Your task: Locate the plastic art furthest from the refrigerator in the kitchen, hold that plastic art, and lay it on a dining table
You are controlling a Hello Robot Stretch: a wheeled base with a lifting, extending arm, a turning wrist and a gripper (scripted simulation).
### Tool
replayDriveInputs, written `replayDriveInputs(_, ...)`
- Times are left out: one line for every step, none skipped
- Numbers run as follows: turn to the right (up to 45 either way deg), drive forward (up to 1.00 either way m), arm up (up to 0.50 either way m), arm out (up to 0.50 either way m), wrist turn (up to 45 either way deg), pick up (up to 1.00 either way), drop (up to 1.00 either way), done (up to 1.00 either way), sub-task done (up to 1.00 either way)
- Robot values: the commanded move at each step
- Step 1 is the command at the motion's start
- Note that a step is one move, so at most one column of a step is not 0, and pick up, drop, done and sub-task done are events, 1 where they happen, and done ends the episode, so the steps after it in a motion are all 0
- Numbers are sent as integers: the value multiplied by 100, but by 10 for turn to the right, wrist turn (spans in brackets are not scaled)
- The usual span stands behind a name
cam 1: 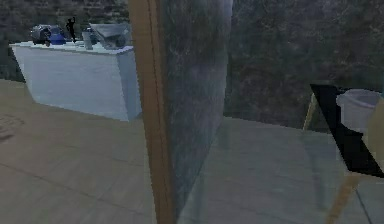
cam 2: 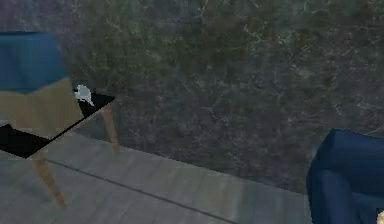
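Dark mottled wall (cam 2: 220, 70), pale floor (cam 1: 80, 170), white counter (cam 1: 80, 85), wood-edged partition (cam 1: 195, 90), blue armchair (cam 2: 350, 175)

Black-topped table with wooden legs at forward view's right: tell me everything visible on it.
The black-topped table with light wooden legs has a dark, matte-looking top on slanted legs. It stands upright on the plank floor by the dark wall, cut off by the picture's edge. A pale grey bowl-like vessel rests on its top.
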Motion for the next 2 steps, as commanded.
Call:
replayDriveInputs(-240,0,0,0,0,0,0,0,0)
replayDriveInputs(0,40,0,0,0,0,0,0,0)
